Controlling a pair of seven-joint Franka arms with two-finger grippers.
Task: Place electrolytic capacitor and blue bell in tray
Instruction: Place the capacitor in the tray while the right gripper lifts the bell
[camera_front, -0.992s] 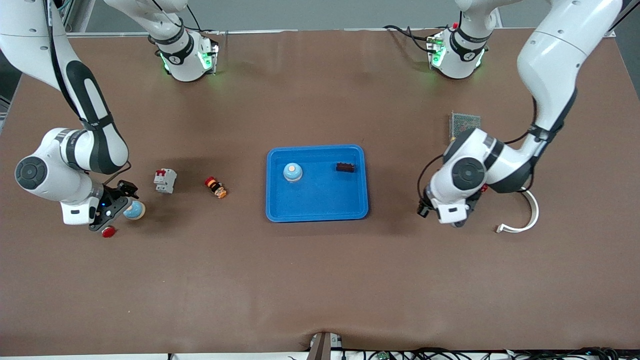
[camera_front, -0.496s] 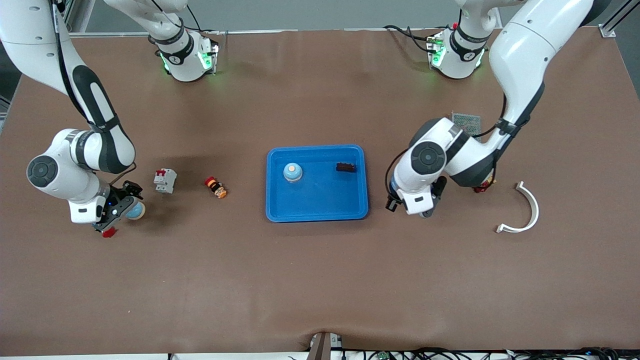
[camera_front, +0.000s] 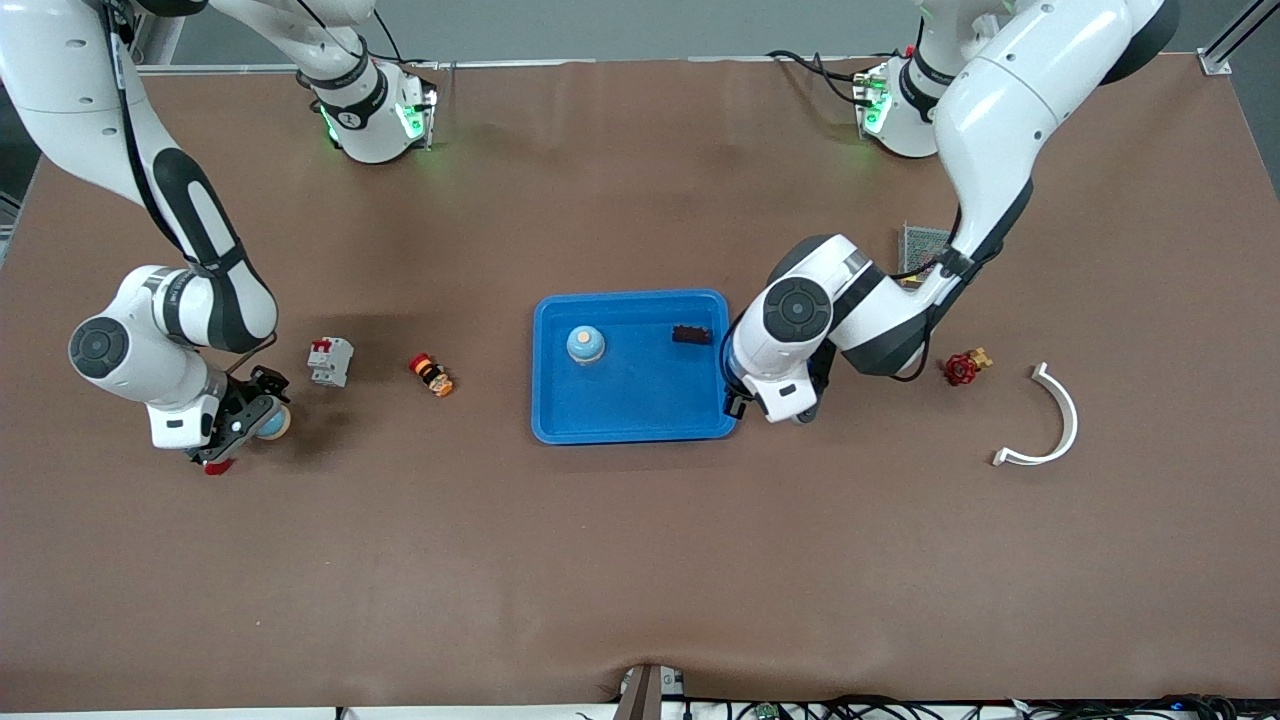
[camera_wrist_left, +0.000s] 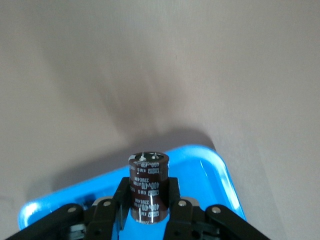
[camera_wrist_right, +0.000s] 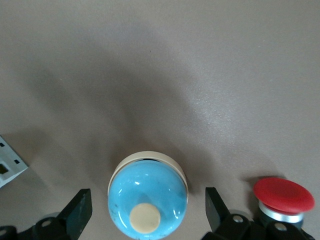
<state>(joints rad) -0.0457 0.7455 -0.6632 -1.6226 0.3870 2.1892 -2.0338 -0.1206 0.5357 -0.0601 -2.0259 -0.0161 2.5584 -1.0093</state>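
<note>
1. Front view: the left gripper (camera_front: 757, 403) has swung in from the left arm's end of the desk, where it hung near the red valve handle (camera_front: 962, 368) a second ago, and now sits over the edge of the blue tray (camera_front: 640, 420).
2. Left wrist view shows its fingers (camera_wrist_left: 121, 200) clenched on the electrolytic capacitor (camera_wrist_left: 148, 186), held upright above the tray's corner, so the carry looks nearly done and only the release remains.
3. At the right arm's end, the right gripper (camera_front: 243, 425) has crept a little toward the tray since a second ago; its fingers (camera_wrist_right: 79, 214) are spread wide on either side of the blue bell (camera_wrist_right: 147, 198), not gripping it, with the red push button (camera_wrist_right: 283, 198) just beside.
4. Another blue bell (camera_front: 585, 344) and a dark terminal block (camera_front: 691, 334) already lie in the tray.
</note>
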